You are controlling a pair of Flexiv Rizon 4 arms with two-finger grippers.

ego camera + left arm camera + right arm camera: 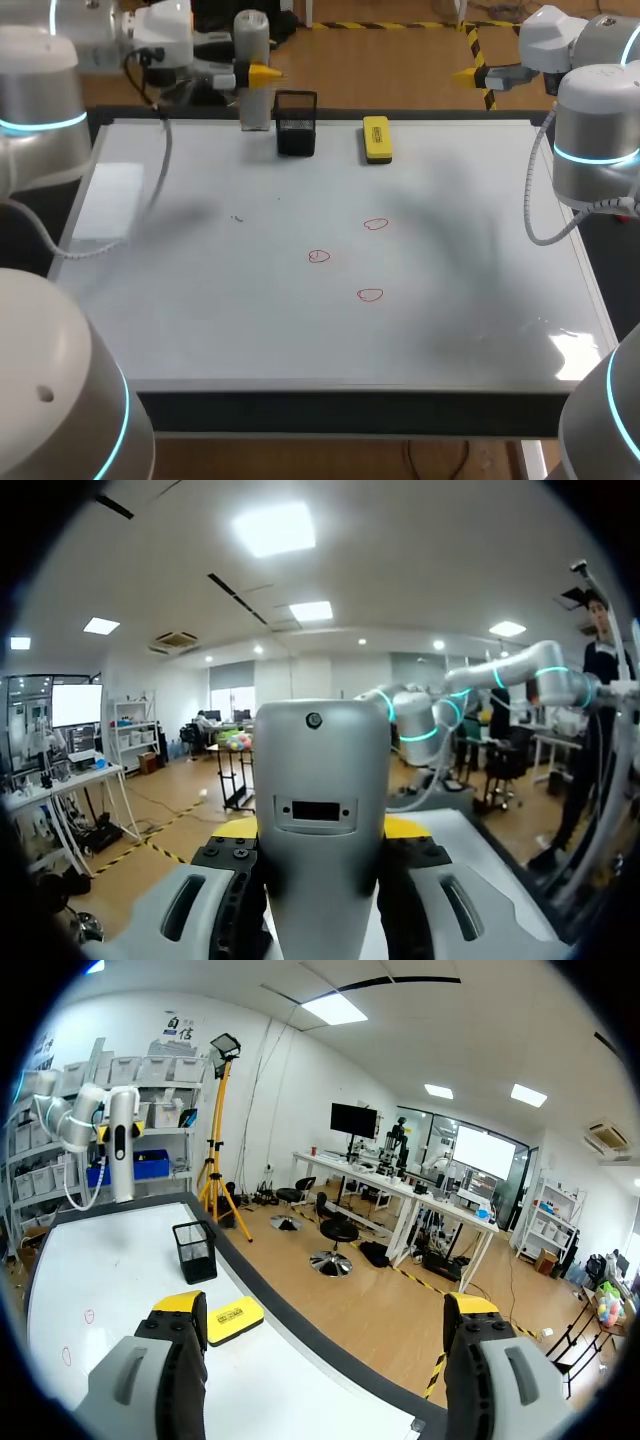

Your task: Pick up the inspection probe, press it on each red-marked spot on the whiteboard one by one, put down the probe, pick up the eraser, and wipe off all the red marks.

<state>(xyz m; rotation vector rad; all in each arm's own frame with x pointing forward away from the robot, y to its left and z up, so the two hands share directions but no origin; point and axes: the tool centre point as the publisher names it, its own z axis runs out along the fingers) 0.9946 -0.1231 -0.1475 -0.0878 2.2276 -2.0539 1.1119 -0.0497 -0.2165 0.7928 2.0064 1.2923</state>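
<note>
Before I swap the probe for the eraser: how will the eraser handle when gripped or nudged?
The eraser lies flat and looks blocky, so it probably won't roll or tip. It seems small, likely light. On the glossy whiteboard a sideways nudge could slide it. The left tool holds the probe.

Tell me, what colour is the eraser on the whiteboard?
Bright yellow. The eraser shows best in the right wrist view.
</note>
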